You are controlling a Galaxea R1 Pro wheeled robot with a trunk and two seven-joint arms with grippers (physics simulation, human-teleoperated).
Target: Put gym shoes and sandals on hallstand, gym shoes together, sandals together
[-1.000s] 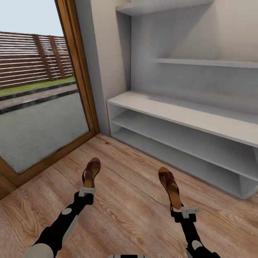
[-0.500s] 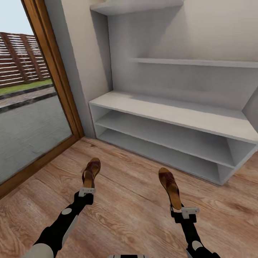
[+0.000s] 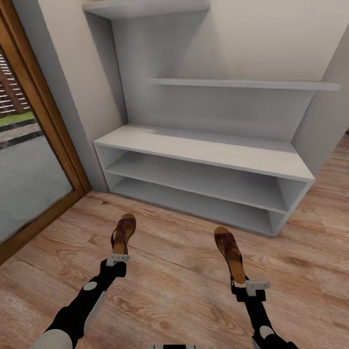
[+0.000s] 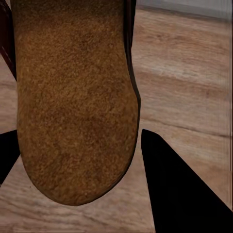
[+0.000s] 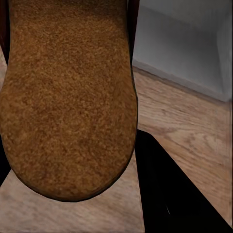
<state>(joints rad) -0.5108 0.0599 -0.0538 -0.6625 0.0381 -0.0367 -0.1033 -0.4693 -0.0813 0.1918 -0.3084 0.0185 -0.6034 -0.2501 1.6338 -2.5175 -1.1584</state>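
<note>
Each of my grippers holds one brown sandal above the wood corridor floor. My left gripper is shut on the heel of the left sandal, whose tan footbed looms close in the left wrist view. My right gripper is shut on the heel of the right sandal, with its footbed large in the right wrist view. The white hallstand stands straight ahead against the wall, its flat top and two open tiers bare. The gym shoes are out of view.
A wood-framed glass door fills the left side, with a paved yard beyond. A floating shelf crosses the hallstand's back panel. Open floor lies between me and the rack and to its right.
The whole view has swung to the right: the door has slid toward the left edge and the hallstand's right end has come into sight. Both arms and sandals keep the same place in the picture.
</note>
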